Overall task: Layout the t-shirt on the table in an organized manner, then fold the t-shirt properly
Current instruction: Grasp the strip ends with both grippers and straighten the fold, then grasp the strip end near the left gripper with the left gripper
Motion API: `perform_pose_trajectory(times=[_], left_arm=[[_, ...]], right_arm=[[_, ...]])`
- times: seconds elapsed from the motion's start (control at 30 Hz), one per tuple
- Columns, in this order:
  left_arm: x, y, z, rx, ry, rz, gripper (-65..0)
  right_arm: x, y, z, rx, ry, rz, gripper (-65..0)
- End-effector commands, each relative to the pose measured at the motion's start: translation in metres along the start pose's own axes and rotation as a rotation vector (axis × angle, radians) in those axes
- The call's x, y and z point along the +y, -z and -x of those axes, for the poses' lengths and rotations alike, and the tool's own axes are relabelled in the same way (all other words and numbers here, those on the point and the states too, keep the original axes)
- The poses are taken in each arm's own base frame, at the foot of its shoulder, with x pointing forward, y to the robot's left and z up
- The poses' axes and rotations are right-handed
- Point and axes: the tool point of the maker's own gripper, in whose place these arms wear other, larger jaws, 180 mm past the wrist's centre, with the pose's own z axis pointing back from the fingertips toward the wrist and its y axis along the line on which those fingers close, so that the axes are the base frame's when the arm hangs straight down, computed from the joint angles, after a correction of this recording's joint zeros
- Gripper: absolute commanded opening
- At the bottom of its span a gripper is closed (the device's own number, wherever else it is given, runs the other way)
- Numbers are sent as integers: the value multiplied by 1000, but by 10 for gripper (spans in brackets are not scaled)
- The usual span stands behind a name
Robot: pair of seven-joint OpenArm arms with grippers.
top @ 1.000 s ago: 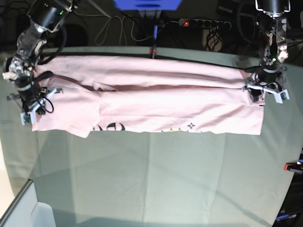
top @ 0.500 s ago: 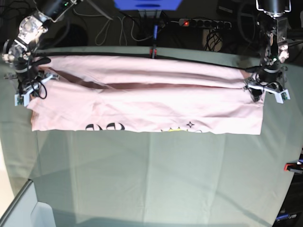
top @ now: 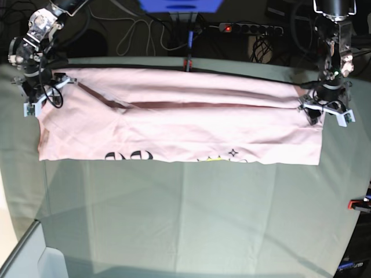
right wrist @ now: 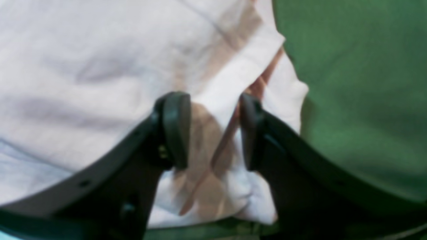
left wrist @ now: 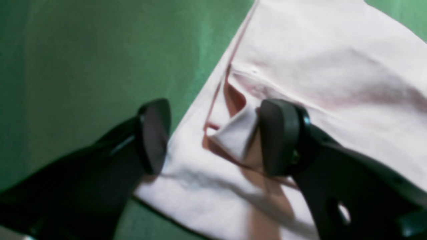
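Since the earlier frames, the right gripper (top: pixel 42 95) had moved from the near-left part of the t-shirt (top: pixel 191 130) toward the far-left corner, carrying the sleeve edge with it, so that the flap once doubled over the left side had been drawn out flat and the shirt's left margin ran straighter. The black lettering (top: pixel 128 155) along the near hem showed more fully, beside the small yellow print (top: pixel 213 159). The left gripper (top: pixel 324 110) had not shifted from the right end of the garment. In the right wrist view the right gripper (right wrist: pixel 213 133) stood with its jaws narrowly parted around a bunched fold of pink cloth (right wrist: pixel 100 66), releasing it. In the left wrist view the left gripper (left wrist: pixel 213 136) had its jaws wide apart, one pad (left wrist: pixel 278 136) pressing a raised pleat of the shirt (left wrist: pixel 333 83), the other over the hem edge. The shirt lay as a long band across the far half of the table (top: pixel 191 220), whose grey-green cover showed faint creases. Behind it were a red-orange clamp (top: pixel 187 62), tangled cables (top: pixel 145 32), a power strip (top: pixel 249 28) and a blue panel (top: pixel 181 4).
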Motion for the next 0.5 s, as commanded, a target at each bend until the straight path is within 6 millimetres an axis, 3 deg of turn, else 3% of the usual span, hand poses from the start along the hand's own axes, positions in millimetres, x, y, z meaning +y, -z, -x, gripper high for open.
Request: perform_pose_trajectory(times=[0.0,0.13,0.27,0.47], left_arm=[[8,-1,-21,-57,-3,-16,-240],[17,-4,-32,-89,-23,-36,-199],[13,-7,-44,-119,-19,-23,-130],[10,-8,-48,-130,-17,-16,-127]], right_arm=[[-9,-3,-11,-40,-4,19,-389],[-11,-5,-11,-41,-7,26,-383],[-21,-16,-17,-63,-16,66,-382],[-30,-32,-39,-132,19,133,-349]])
